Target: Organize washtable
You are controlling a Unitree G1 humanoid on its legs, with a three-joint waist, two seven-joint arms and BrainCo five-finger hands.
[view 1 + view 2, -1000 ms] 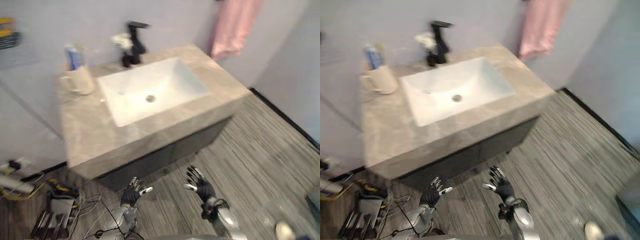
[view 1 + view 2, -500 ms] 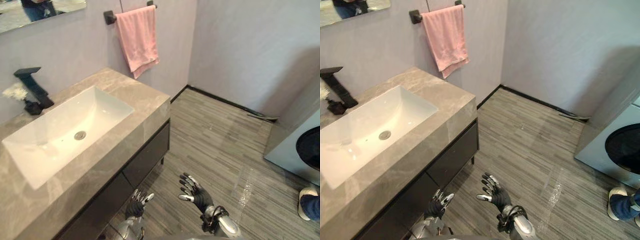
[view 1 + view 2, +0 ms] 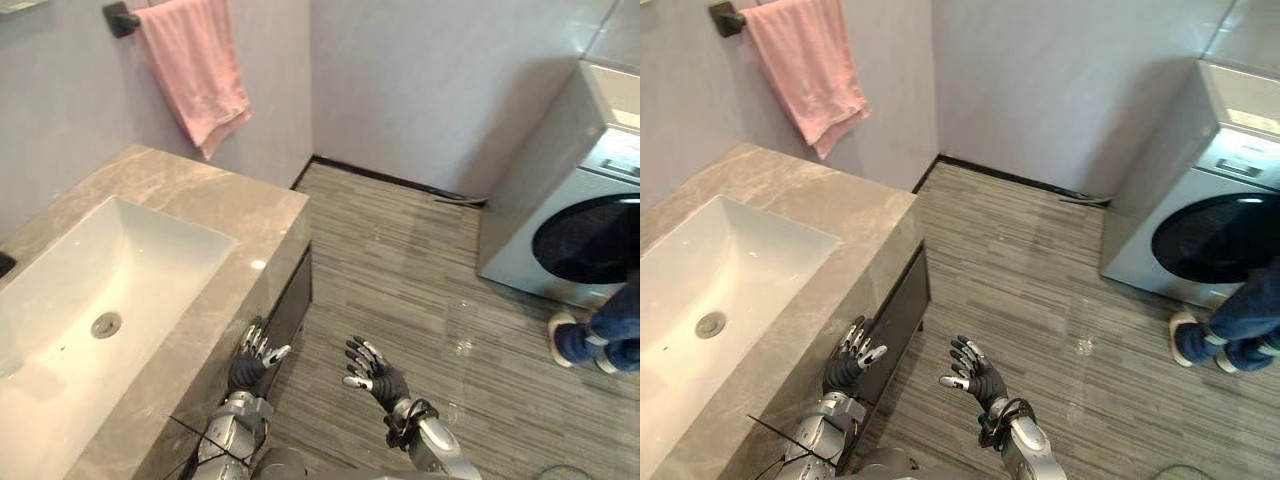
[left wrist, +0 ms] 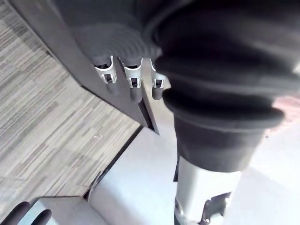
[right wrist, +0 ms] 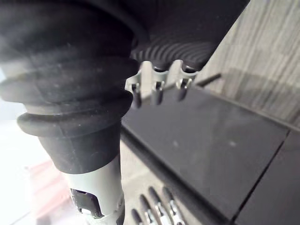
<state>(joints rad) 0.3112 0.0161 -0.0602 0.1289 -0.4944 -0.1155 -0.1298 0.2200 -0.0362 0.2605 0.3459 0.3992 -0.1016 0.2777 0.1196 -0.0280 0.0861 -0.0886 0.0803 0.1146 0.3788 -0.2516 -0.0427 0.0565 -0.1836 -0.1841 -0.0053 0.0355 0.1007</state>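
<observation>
The head has swung right, the camera and not the things: now the towel end of the washtable [image 3: 255,215], a washing machine [image 3: 560,170] beyond. Left hand [image 3: 243,372] and right hand [image 3: 385,385] hang low by its cabinet, fingers spread, empty — tidying done, I'd judge.

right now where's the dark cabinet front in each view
Left eye view: dark cabinet front, under the counter's edge, by the left hand.
Right eye view: under that edge, left of centre.
Left wrist view: the front behind the fingers.
Right wrist view: the front beyond the fingers.
Shared landmark: striped floor.
</observation>
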